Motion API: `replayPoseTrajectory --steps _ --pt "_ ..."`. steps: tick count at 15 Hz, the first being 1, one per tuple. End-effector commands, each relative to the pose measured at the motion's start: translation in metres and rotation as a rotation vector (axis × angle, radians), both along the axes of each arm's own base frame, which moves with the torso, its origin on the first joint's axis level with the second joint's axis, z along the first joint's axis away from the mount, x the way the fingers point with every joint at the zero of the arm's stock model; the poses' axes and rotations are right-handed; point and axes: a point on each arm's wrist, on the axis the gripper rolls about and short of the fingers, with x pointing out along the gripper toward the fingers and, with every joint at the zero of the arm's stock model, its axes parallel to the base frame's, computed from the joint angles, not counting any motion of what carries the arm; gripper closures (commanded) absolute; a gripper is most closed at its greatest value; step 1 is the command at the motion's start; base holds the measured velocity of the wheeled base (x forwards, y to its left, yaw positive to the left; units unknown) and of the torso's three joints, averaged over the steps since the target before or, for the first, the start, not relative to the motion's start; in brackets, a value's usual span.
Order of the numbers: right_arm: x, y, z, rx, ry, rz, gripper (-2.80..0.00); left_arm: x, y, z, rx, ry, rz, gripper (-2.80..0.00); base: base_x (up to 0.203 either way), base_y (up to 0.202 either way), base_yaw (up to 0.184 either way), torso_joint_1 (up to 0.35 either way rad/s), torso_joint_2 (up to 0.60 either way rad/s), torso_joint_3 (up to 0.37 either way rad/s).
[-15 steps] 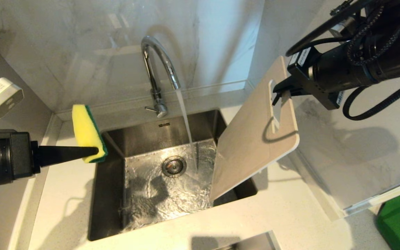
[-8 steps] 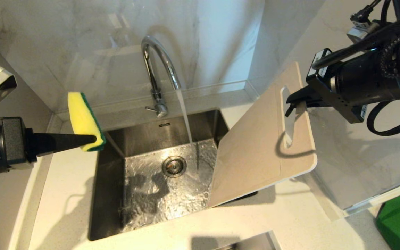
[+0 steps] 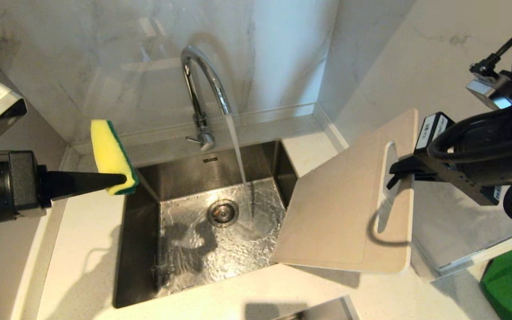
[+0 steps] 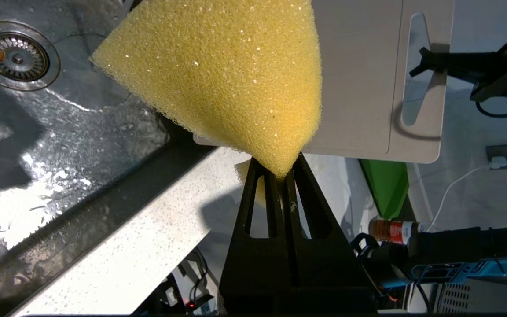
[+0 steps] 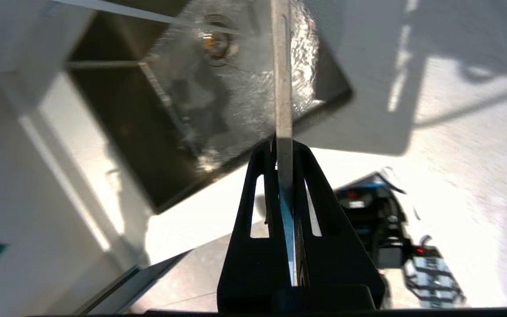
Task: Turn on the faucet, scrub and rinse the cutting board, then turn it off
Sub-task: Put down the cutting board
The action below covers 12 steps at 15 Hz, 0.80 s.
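Water is pouring from the faucet [image 3: 205,84] into the sink [image 3: 140,249]. The right gripper [image 3: 397,171] is pinching the cutting board [image 3: 336,213] at its slot handle end, jaws clamped on the thin edge, holding it tilted in the air over the sink's right rim, clear of the stream. The left gripper [image 3: 122,180] is squeezing a yellow-green sponge [image 3: 111,158] above the sink's left edge. White labels on both wrists are showing, but I can't read any text.
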Motion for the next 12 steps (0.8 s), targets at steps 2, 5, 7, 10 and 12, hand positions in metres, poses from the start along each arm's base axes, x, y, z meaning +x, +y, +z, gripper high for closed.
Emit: replayPoseTrajectory --steps 2,5,7,10,12 --pt "-0.022 -0.008 -0.012 -0.016 0.02 -0.019 0.0 0.003 -0.002 -0.003 0.002 0.015 -0.002 0.0 0.0 0.0 0.0 0.0 0.0 0.0" --pt "-0.031 -0.014 -0.032 -0.082 0.059 -0.025 0.0 0.005 -0.003 -0.001 0.0 0.011 -0.006 0.0 0.0 0.0 0.0 0.0 0.0 0.0" --pt "-0.031 -0.017 -0.055 -0.171 0.067 -0.012 0.0 0.006 -0.003 -0.001 0.001 0.012 -0.007 0.0 0.0 0.0 0.0 0.0 0.0 0.0" --pt "-0.032 -0.019 -0.086 -0.312 0.017 0.011 0.0 0.006 -0.004 -0.002 0.003 0.018 -0.01 0.0 0.0 0.0 0.0 0.0 0.0 0.0" --pt "-0.039 -0.022 -0.099 -0.347 0.015 0.016 0.0 0.005 -0.003 -0.003 0.006 0.025 -0.01 0.0 0.0 0.0 0.0 0.0 0.0 0.0"
